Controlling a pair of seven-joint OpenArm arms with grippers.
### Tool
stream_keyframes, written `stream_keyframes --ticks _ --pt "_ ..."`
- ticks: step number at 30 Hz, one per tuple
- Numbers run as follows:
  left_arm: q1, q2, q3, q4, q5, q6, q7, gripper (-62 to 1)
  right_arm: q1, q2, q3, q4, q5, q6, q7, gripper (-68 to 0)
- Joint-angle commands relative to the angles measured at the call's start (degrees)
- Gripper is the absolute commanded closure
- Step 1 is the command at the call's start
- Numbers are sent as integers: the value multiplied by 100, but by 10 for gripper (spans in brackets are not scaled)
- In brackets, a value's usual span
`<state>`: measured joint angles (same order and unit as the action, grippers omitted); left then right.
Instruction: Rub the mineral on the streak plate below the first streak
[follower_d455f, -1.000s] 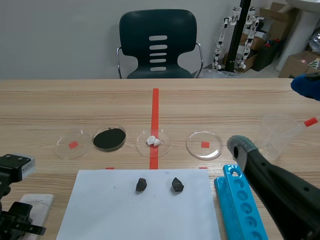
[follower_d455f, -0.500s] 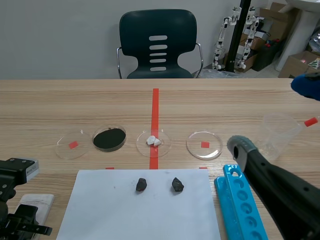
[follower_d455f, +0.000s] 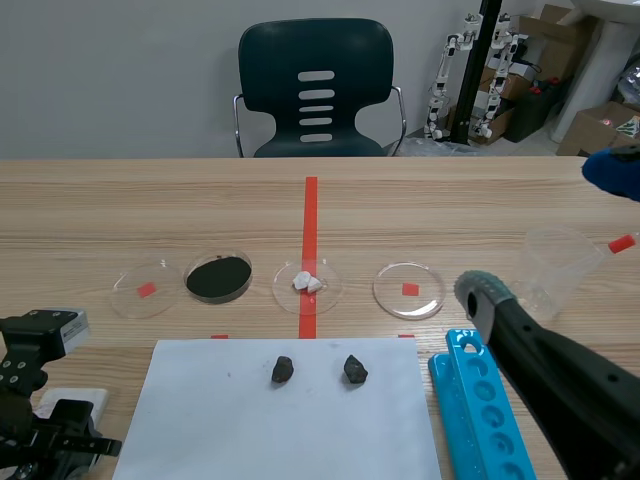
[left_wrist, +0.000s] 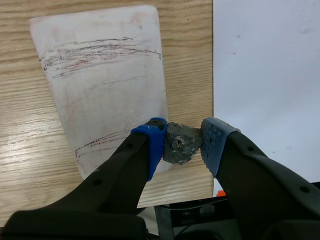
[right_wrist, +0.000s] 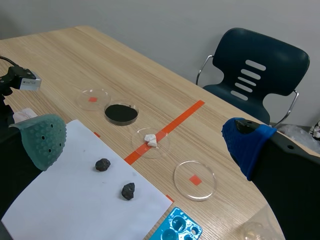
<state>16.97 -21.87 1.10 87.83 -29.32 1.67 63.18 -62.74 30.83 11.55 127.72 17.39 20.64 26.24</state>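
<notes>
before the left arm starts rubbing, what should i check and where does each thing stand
1. Grip: left gripper shut on the dark grey lumpy mineral: ok.
2. Reference: first streak, dark lines across the far end of the white rectangular streak plate, in plain sight: ok.
3. Placement: the mineral is on the near side of that streak, but at the plate's edge beside the white paper sheet: not ok.
4. Mineral touching the plate: cannot tell.
5. Free space: faint lines already mark the near end, while the middle looks mostly bare: ok.
6. Right gripper open, well away from the plate: ok.
</notes>
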Motion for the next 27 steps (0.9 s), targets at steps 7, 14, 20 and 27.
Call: stream_keyframes --ticks 7,14,20,27 --pt "0 7 4 28 826 225 238 -126 -11 24 39 68 83 2 66 -679" --pt "0 4 4 28 1683 638 442 -126 -11 24 39 68 83 2 66 -679" --pt "2 7 4 28 1825 682 442 -126 -11 24 39 68 83 2 66 -679" --pt "2 9 13 28 616 437 374 -126 -11 24 39 68 83 2 66 -679"
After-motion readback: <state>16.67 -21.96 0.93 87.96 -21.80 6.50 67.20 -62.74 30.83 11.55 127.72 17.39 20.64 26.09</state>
